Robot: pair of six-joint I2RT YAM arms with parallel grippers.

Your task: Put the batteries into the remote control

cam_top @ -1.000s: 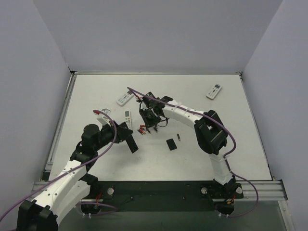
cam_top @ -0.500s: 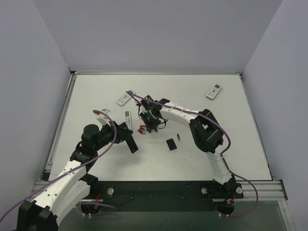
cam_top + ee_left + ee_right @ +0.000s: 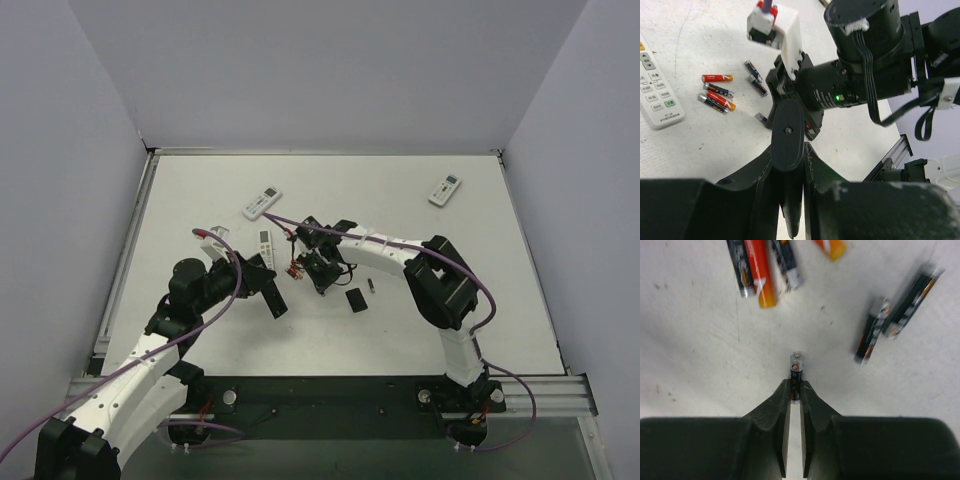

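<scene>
One battery (image 3: 796, 366) is pinched between the narrowed fingers of our right gripper (image 3: 795, 386). Its capped end pokes out just ahead of the tips, so we judge the grip was taken on the rear part to leave that end free for seating. Other loose batteries (image 3: 757, 275) lie further ahead, off to both sides. Our left gripper (image 3: 792, 160) is clamped on a dark oblong piece (image 3: 787, 130), probably presenting it for loading. We cannot identify it.
</scene>
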